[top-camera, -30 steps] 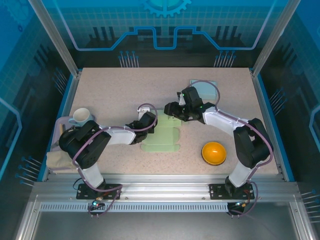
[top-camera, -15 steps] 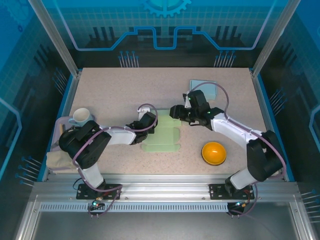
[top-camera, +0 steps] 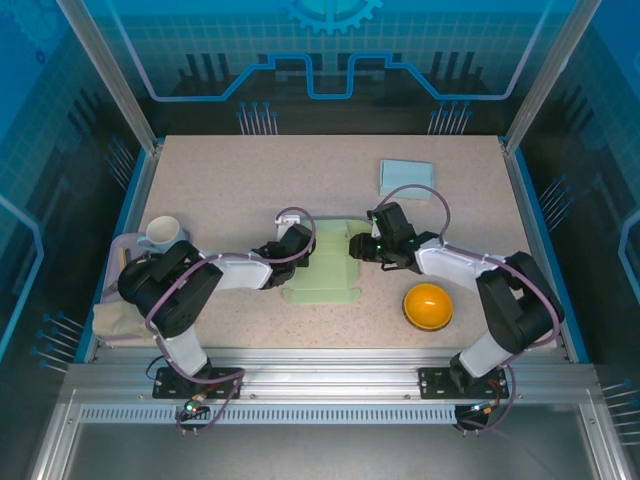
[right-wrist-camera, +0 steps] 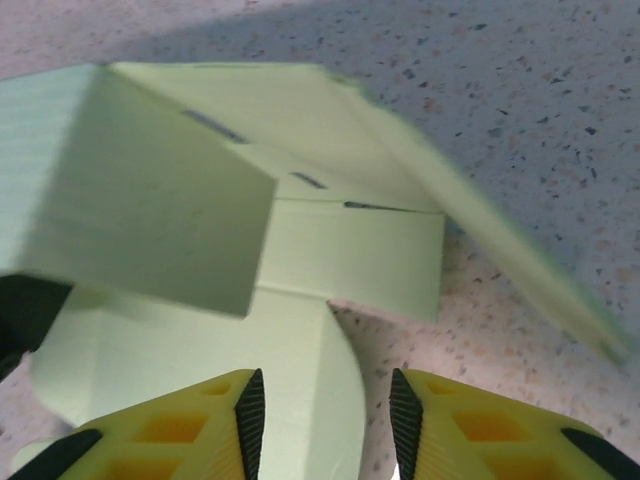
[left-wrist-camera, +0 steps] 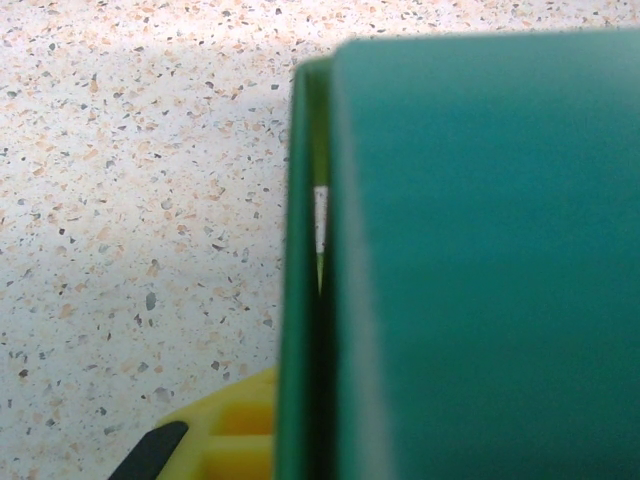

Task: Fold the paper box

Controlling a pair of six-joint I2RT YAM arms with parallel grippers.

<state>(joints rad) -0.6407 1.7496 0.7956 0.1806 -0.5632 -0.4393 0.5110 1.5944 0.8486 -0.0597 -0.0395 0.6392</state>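
Note:
The pale green paper box (top-camera: 330, 272) lies partly folded in the middle of the table. My left gripper (top-camera: 291, 244) is shut on its left edge. In the left wrist view the box's panel (left-wrist-camera: 480, 250) stands edge-on, close to the lens, with one yellow finger (left-wrist-camera: 215, 445) beside it. My right gripper (top-camera: 358, 247) is low at the box's right back corner. Its jaws (right-wrist-camera: 325, 425) are open, with a rounded flap (right-wrist-camera: 300, 390) of the box between the left pad and the bare table. A raised panel (right-wrist-camera: 150, 200) stands ahead of the fingers.
An orange bowl (top-camera: 427, 305) sits near the front right, close to my right forearm. A light blue pad (top-camera: 406, 177) lies at the back right. A white cup (top-camera: 163, 232) and a beige cloth (top-camera: 112, 322) are at the left edge.
My right gripper came from behind the box toward the front and down onto its right corner, and its jaws narrowed. The left arm and its grip stayed still.

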